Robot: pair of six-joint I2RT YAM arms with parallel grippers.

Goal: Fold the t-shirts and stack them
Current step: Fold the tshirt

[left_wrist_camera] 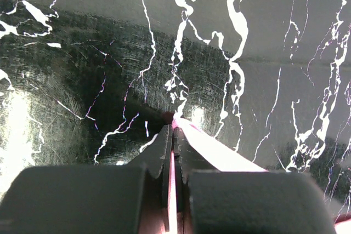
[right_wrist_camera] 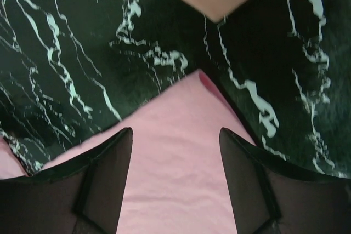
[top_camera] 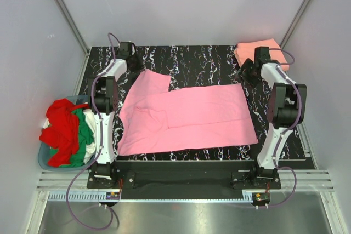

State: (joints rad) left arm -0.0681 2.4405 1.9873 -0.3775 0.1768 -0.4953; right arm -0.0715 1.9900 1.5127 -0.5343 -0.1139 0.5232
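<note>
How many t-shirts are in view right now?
5: pink t-shirt spread mid-table; salmon-orange t-shirt folded at the far right corner; red t-shirt, green t-shirt and white t-shirt heaped in the basket at left. More may be hidden there.

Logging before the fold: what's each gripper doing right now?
Left gripper: closed on the pink t-shirt edge.
Right gripper: open, over that shirt's corner.

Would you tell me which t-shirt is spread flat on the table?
The pink t-shirt; the salmon t-shirt lies folded, the rest are heaped in the basket.
</note>
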